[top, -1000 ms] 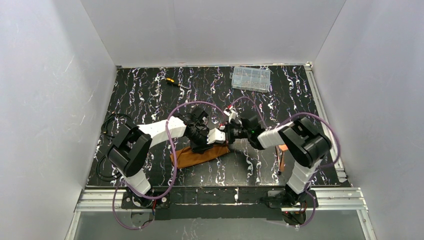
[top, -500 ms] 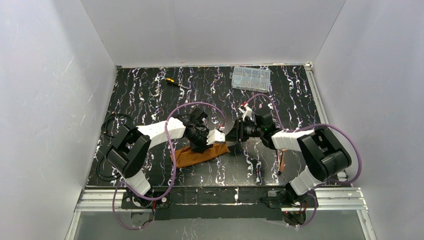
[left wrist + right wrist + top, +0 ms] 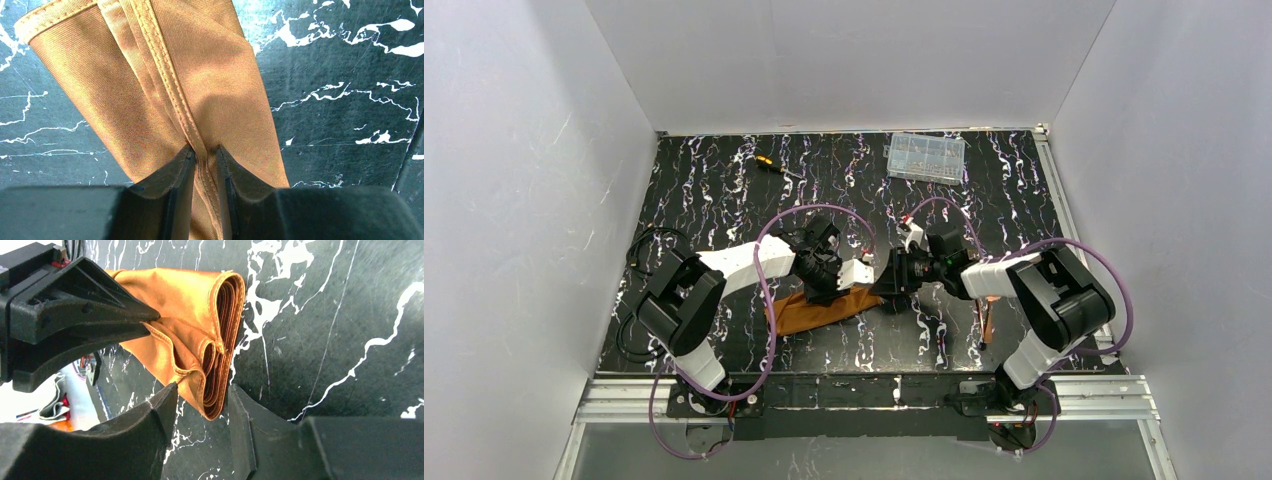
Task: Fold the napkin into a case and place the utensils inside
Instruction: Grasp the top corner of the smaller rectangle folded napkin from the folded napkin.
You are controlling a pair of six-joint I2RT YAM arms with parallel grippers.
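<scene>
White walls are enclosing a black marbled table (image 3: 724,190), and the rust-orange case (image 3: 819,312) is lying flat on it. At the case's right end the left gripper (image 3: 205,152) is pinching a stitched hem ridge, its jaws closed on the cloth. The right gripper (image 3: 202,387) is hovering at that same end with its jaws parted, and the layered corner is sitting between them. A copper utensil (image 3: 990,318) is lying well right of the case. A clear box (image 3: 925,157) and a screwdriver (image 3: 769,164) are sitting far behind the case.
</scene>
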